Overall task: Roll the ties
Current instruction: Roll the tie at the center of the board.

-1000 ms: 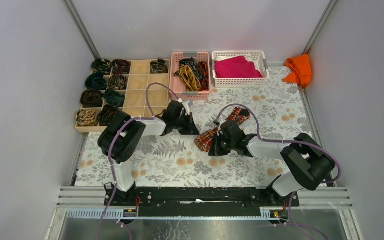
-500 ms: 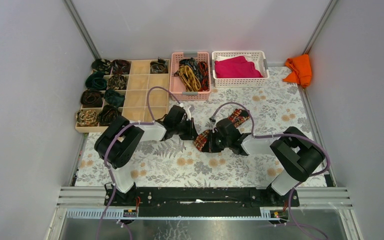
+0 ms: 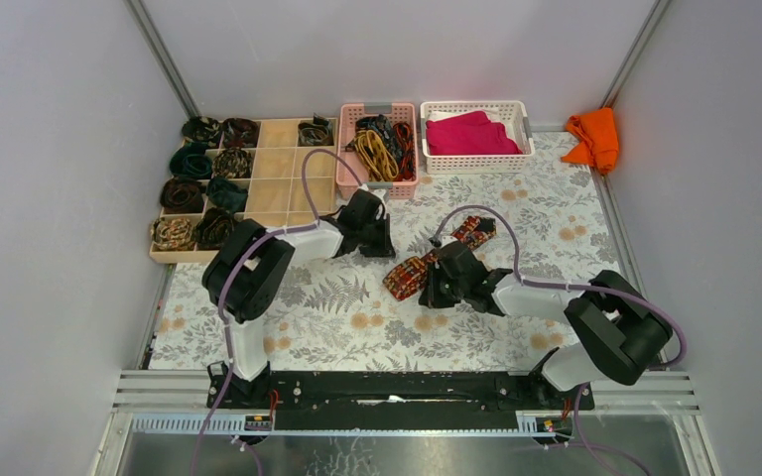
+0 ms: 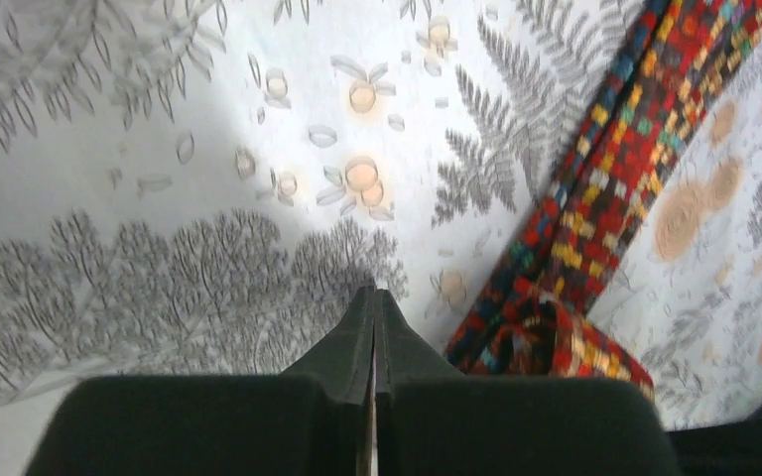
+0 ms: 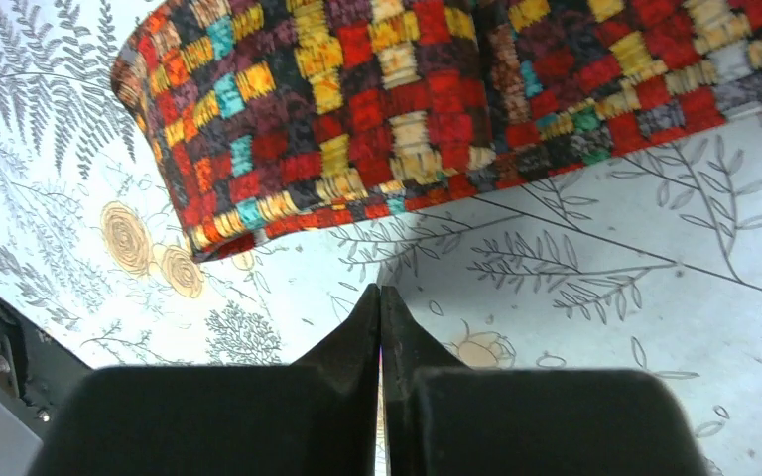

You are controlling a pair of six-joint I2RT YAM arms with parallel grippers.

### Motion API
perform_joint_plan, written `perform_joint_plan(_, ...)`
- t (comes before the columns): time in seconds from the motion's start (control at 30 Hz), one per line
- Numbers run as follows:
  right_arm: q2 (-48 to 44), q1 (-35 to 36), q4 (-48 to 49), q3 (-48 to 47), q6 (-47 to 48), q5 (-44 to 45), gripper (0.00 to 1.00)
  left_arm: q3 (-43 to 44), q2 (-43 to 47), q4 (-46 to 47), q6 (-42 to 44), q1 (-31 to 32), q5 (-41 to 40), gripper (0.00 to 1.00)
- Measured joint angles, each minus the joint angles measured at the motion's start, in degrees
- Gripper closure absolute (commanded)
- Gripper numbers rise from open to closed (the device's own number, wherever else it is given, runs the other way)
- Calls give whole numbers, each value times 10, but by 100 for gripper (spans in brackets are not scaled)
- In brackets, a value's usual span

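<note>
Tie [image 3: 407,276], fold loose at 7 o'clock end; left hand [image 4: 374,297], right hand [image 5: 380,293] pinched together, empty; unrolling risk, unpinned.

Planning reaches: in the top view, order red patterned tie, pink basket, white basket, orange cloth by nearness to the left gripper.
1. Red patterned tie, beside the left gripper
2. Pink basket, behind it
3. White basket, back right
4. Orange cloth, far-right corner

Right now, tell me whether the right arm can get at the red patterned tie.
Probably yes. The right gripper sits shut just short of the near end of the tie, with only tablecloth between. The left gripper, also shut, is off to the side. The right one must open first.
</note>
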State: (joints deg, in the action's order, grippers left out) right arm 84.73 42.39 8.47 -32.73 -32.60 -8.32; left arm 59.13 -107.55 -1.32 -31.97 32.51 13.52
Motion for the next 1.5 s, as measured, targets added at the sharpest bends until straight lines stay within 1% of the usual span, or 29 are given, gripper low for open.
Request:
perform_joint_plan(0.13, -12, 0, -16, 6, -2, 31, 100, 52, -35, -13, 12, 0, -14, 100)
perform_joint_plan(0.2, -11, 1, -15, 4, -5, 47, 100, 60, -44, -8, 13, 0, -7, 100)
perform_joint_plan(0.33, 18, 1, -12, -24, -7, 78, 100, 61, -52, 11, 12, 4, 16, 100)
perform_joint_plan(0.5, 57, 2, -8, -62, -5, 108, 100, 55, -54, 25, 8, 36, 39, 100)
perform_joint_plan(0.6, 66, 2, -10, -72, -2, 111, 100, 48, -53, 37, 7, 52, 45, 100)
perform_joint_plan(0.73, 64, 2, -10, -71, -2, 111, 100, 46, -53, 42, 6, 53, 43, 100)
perform_joint_plan(0.83, 48, 3, -21, -61, 4, 121, 100, 49, -53, 37, 6, 51, 34, 100)
perform_joint_plan(0.93, -1, 3, -73, -37, 14, 143, 100, 62, -53, 13, 7, 42, 15, 100)
perform_joint_plan(1.07, -75, 3, -149, -27, 31, 173, 99, 99, -61, -40, 13, 0, -39, 100)
perform_joint_plan(1.13, -113, 3, -176, -27, 41, 187, 100, 121, -67, -65, 17, -21, -66, 100)
perform_joint_plan(1.23, -152, 3, -202, -28, 55, 194, 100, 127, -64, -87, 20, -38, -89, 100)
perform_joint_plan(1.33, -156, 3, -207, -28, 59, 184, 100, 107, -49, -90, 18, -27, -91, 100)
perform_joint_plan(1.5, -133, 3, -180, -24, 58, 140, 100, 37, 6, -90, 10, 31, -87, 100)
